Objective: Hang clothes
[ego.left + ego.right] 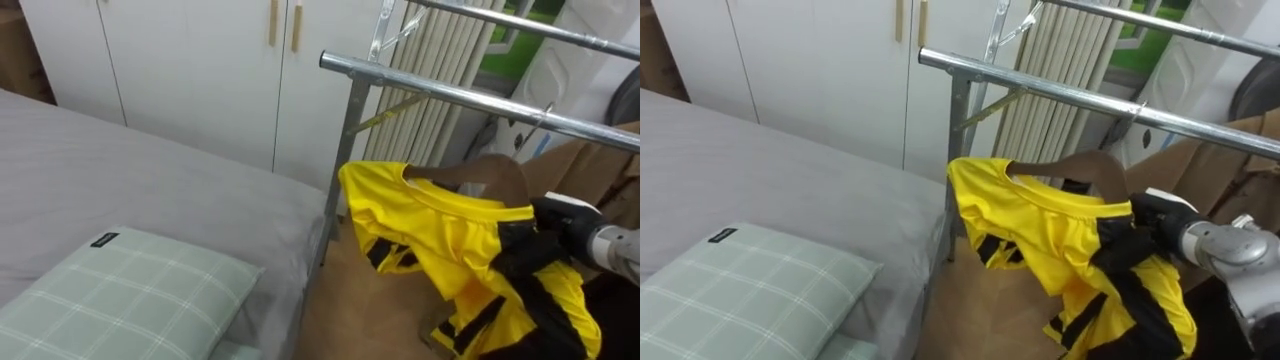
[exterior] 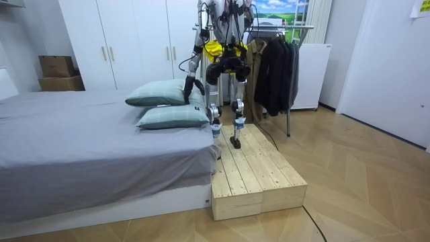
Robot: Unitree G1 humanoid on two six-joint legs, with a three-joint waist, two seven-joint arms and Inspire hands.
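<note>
Looking down past the rack's metal rail (image 1: 470, 95), I see the yellow jersey (image 1: 430, 230) just below it and apart from it, draped on a brown hanger (image 1: 495, 170). My right hand (image 1: 540, 228) comes in under the rail's right stretch, its dark fingers curled tight into the jersey's shoulder over the hanger's arm. Left of the rail and lower lie the grey bed (image 1: 150, 180) and a checked green pillow (image 1: 130, 290). White wardrobe doors (image 1: 200, 60) stand behind the rail's near end. In the room view the robot stands on a wooden platform (image 2: 255, 175) facing the rail. Its left hand (image 2: 197, 86) hangs well below the rail, and its fingers are wide open.
</note>
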